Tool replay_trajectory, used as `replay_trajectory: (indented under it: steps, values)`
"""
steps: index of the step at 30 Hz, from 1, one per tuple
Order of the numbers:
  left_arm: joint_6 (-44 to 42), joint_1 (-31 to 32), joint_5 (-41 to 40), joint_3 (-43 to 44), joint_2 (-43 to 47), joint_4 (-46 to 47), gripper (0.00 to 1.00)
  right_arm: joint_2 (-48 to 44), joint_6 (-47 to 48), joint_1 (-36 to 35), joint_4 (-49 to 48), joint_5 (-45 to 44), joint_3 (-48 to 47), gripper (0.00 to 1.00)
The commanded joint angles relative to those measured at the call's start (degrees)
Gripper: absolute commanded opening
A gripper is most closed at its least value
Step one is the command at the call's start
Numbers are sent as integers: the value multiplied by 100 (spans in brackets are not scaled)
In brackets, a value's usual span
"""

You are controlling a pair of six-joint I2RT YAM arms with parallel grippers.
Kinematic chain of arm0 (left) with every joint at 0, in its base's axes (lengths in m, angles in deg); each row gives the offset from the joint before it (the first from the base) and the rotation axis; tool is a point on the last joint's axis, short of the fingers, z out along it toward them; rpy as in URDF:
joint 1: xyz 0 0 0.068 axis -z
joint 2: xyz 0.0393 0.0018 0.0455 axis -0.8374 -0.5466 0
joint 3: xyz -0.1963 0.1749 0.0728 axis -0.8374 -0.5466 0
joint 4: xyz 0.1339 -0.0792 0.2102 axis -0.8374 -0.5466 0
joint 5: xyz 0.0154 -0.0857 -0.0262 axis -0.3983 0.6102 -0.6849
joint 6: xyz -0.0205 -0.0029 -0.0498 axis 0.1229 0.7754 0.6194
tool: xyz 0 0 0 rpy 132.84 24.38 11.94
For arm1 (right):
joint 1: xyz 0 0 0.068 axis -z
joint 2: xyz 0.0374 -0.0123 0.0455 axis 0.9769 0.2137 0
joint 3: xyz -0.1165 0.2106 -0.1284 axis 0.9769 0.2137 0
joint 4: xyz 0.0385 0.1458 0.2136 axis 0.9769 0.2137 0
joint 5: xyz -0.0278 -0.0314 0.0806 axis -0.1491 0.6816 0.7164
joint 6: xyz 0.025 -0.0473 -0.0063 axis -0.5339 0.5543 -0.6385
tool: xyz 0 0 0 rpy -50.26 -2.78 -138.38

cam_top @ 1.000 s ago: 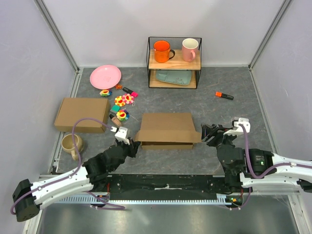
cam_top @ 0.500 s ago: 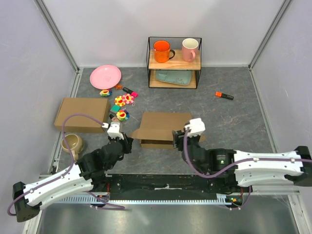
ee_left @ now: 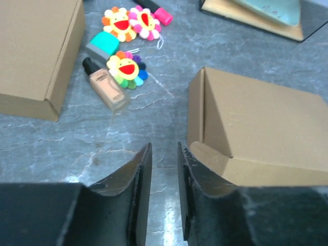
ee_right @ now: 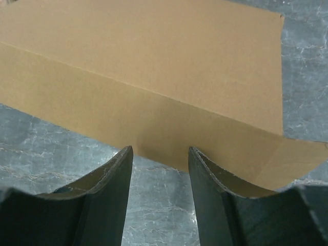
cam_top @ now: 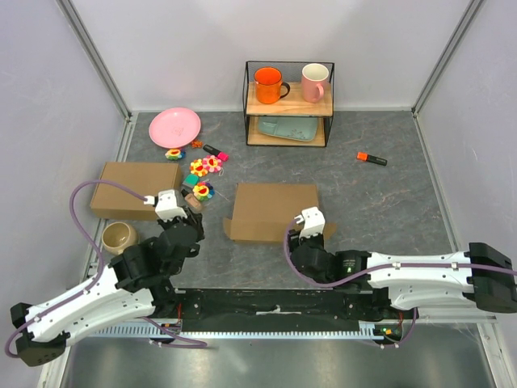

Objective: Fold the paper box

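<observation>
The paper box (cam_top: 275,208) lies in the middle of the table, lid down, box-shaped, with small side flaps sticking out at its left and right front corners. In the left wrist view it (ee_left: 256,118) is to the right of my left gripper (ee_left: 164,146), whose jaws stand a narrow gap apart with nothing between them, over bare table. My left gripper (cam_top: 192,212) is left of the box. My right gripper (ee_right: 160,148) is open and empty, its fingertips just short of the box's front wall (ee_right: 154,128). In the top view it (cam_top: 310,229) is at the box's front right.
A second closed cardboard box (cam_top: 136,190) lies at the left, with a beige bowl (cam_top: 119,237) in front of it. Flower toys (cam_top: 202,170) and a makeup bottle (ee_left: 105,84) lie between the boxes. A pink plate (cam_top: 174,127), a wire shelf with mugs (cam_top: 288,105) and an orange marker (cam_top: 372,158) are further back.
My right arm swung from the box's right end to its front wall. My left arm drew back to the left. The box's side flaps still stick out.
</observation>
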Motion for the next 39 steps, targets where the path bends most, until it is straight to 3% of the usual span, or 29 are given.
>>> replay_trajectory:
  steps: [1, 5, 8, 13, 17, 23, 31, 36, 39]
  values:
    - [-512, 24, 164, -95, -112, 1179, 37, -310, -314, 87, 7, 304, 96, 56]
    - [-777, 15, 946, -430, -305, 2181, 49, -749, -664, 342, 699, -10, -80, 63]
    - [-1111, -3, 1476, -650, -428, 2858, 57, -1592, -805, 473, 946, -256, -124, 69]
    - [-1164, -309, 1887, -669, -971, 3474, 62, -2368, -332, 799, 1062, -600, -457, 72]
    - [-927, -1169, 2811, -238, -1927, 3125, 62, -1763, 3, 1080, 1245, -450, -967, 72]
    - [-936, -1304, 3471, -114, -2748, 3149, 58, -725, -14, 1493, 1054, 163, -925, 73]
    - [-786, -1304, 3744, -843, -2547, 3176, 50, -311, -375, 1678, 632, 859, 25, 72]
    - [-787, -1304, 3649, -810, -2582, 2923, 43, -547, -226, 1696, 727, 737, -70, 71]
    - [-664, -1304, 3350, -695, -2310, 2763, 46, -768, -121, 1687, 728, 561, -273, 72]
